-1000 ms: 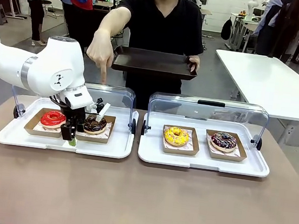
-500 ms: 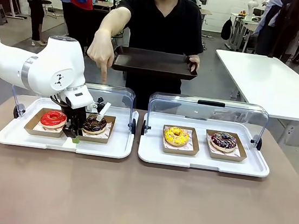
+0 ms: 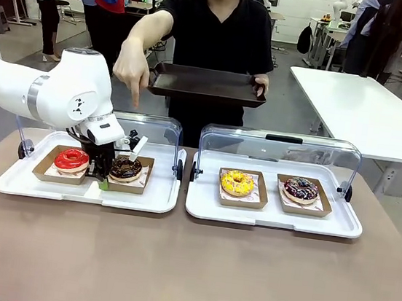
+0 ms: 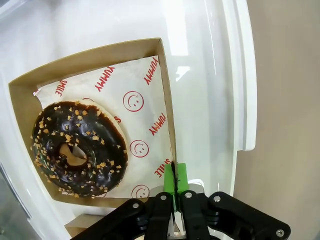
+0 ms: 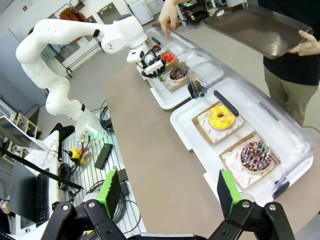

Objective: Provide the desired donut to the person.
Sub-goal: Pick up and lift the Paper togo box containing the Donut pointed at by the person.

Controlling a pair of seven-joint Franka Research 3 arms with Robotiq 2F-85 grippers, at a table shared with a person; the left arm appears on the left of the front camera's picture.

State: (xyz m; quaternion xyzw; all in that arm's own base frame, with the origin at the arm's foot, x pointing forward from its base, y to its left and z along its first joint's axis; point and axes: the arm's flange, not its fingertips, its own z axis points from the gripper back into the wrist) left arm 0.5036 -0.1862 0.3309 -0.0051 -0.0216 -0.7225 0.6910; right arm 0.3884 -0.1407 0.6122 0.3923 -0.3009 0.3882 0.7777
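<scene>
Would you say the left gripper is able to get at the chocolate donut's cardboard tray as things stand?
Likely yes: the clear lid is swung back, and the left gripper appears shut on the cardboard tray wall beside the chocolate donut.

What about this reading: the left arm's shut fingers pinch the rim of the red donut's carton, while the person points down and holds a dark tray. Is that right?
One detail is wrong. In the left wrist view the left gripper, fingers shut, pinches the rim of the carton holding the chocolate donut, not the red donut's carton. The rest stands.
</scene>
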